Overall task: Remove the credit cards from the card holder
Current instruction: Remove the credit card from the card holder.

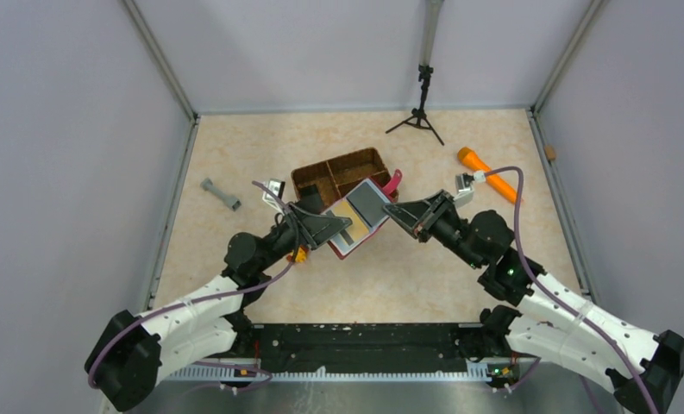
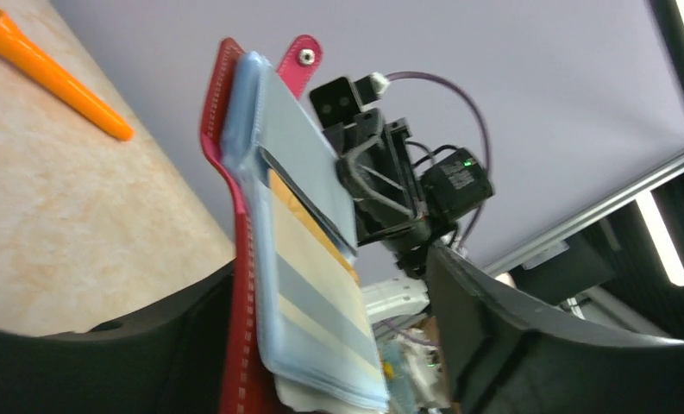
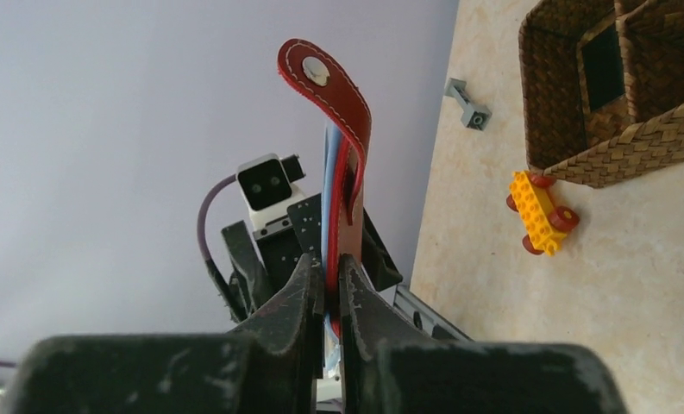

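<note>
While I am watching the overhead feed, the wallet (image 1: 361,216) is hanging in the air above the table (image 1: 407,276). It is sitting between the two grippers, just in front of the wicker basket (image 1: 338,172). It is lying open toward the camera and showing a tan panel on one half and a grey one on the other.

Seen from the wrists, the wallet is dark red on the outside, with pale stitching running along its edge. Its closing strap (image 3: 329,86) is curling up past the fingers with a round metal snap near the tip. Inside, pale blue pockets are stacking up in layers, with tan stripes crossing the lower ones.

The dark card (image 2: 308,198) is sitting in an upper blue pocket and showing me only a thin dark edge. The tan card (image 2: 299,210) is lying right under it, with a gold strip peeking out. Both are resting in the pockets.

The right gripper (image 3: 331,267) is pinching one edge of the wallet, its fingers pressed together on the red cover and the blue layers. The left gripper (image 1: 345,229) is standing wide apart around the opposite end. The wallet is leaning close to one finger with a clear gap to the other, so nothing is being clamped there.

A yellow toy car (image 3: 541,211) is sitting on the table just beside the basket, and an orange flashlight (image 1: 485,171) is lying well off to the right.
</note>
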You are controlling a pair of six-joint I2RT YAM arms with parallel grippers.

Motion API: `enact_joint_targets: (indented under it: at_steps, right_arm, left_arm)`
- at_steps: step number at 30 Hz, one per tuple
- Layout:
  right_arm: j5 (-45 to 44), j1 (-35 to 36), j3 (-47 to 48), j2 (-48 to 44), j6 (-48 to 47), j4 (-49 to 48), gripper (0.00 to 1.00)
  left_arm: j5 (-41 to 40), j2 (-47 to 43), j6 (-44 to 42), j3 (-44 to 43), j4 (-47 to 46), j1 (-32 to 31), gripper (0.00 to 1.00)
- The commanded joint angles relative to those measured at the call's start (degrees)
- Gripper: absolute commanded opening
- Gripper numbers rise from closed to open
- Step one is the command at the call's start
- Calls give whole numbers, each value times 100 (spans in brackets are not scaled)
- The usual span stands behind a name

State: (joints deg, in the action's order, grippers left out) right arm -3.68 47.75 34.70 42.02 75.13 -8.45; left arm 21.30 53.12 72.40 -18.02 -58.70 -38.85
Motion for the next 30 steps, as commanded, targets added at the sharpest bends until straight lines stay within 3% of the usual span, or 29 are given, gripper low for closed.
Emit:
enact_joint_targets:
  at_steps: [1, 2, 4, 8, 12, 15, 21, 25, 30]
  right_arm:
    - [141, 68, 252, -273, -648, -195, 19]
    - [163, 68, 219, -346, -801, -125, 36]
    - [335, 70, 87, -548, -1044, -202, 60]
    - [900, 68, -79, -734, -1458, -403, 82]
    - [1145, 68, 59, -712, -1891, -172, 84]
    - [1291, 68, 234, -631, -2150, 97, 79]
    - [1290, 68, 468, -532, -2724, 674, 70]
    - [1064, 68, 631, -593, -3332, 1273, 65]
    - [1294, 62, 538, -628, -3315, 1250, 57]
  left_arm:
    - [-259, -207, -380, -191, 309, -13, 58]
    - [-269, -294, -425, -173, 390, -11, 48]
    - [-163, -413, -535, -125, 433, -9, 31]
    - [186, -596, -684, -342, 923, -9, 14]
    - [629, -630, -697, -675, 1423, -11, 7]
    - [753, -615, -704, -852, 1839, -13, 1]
    - [897, -493, -702, -1022, 2158, -9, 0]
    - [1130, -373, -1028, -1452, 3137, -4, 0]
    - [1533, -179, -1094, -1669, 3228, 7, 0]
